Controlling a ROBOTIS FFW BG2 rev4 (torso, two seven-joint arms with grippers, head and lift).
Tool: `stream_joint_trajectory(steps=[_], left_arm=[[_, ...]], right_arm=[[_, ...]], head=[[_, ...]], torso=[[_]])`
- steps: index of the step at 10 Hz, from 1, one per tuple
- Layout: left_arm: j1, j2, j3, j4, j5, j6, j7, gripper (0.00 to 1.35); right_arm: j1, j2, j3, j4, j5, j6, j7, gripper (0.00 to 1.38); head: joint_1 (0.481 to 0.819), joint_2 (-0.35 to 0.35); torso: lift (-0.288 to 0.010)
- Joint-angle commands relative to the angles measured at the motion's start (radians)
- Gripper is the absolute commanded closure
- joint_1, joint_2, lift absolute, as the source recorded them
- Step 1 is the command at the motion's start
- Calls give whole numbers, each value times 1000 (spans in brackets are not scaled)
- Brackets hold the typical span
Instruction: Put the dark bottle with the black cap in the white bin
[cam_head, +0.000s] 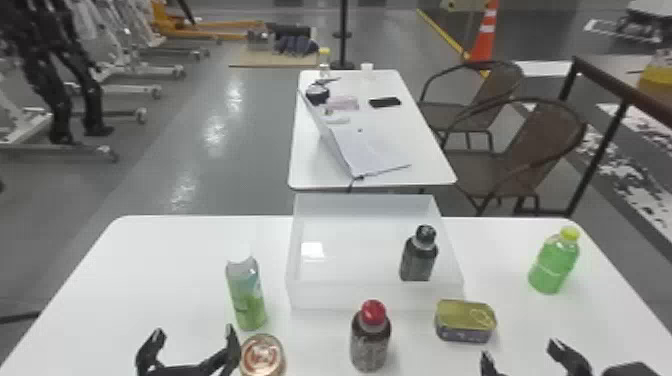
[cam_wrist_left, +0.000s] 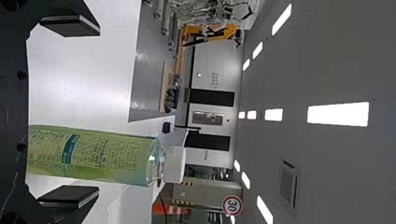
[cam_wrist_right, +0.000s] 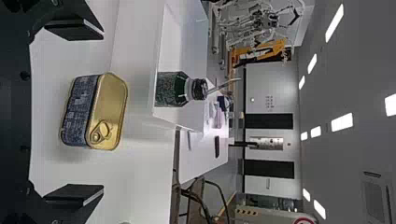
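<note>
Dark bottle (cam_head: 417, 264): upright inside the white bin (cam_head: 325, 298), near its right-hand side and toward my end, its black cap (cam_head: 426, 233) on top; that is where the task wants it, so I judge the placing done.
White bin: set centrally on the counter (cam_head: 165, 270), presumably so either of my arms can reach in; its walls should contain the bottle if it tips.
Right gripper (cam_wrist_right: 103, 115): fingers apart, grasping nothing, held short of the tin (cam_wrist_right: 107, 112), which lies on the counter just outside the bin.
Left gripper (cam_wrist_left: 99, 111): spread too and empty, with the white-capped green bottle (cam_wrist_left: 93, 154) ahead of it and the gold-topped can (cam_head: 261, 356) close beside in the head view.
Red-capped bottle (cam_head: 370, 345): upright outside the bin, probably left there because the task names only the black-capped one.
Yellow-capped bottle (cam_head: 552, 265): off to the right of the bin, well apart from it, another I need not touch.
Next: simply keep both grippers clear; a careless sweep could knock the tin or can.
</note>
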Motion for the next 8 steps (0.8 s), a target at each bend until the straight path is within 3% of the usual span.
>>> stream_joint_trajectory(steps=[1,8], left_arm=[[-2,-3,0,0,1,3,-1,107],[-1,-3,0,-5,-2,11,-1,107]], right_arm=[[-9,1,2,10,4,0,1,136],[-10,10,2,9,17,6,0,136]], head=[[549,0],[549,0]], torso=[[-100],[-100]])
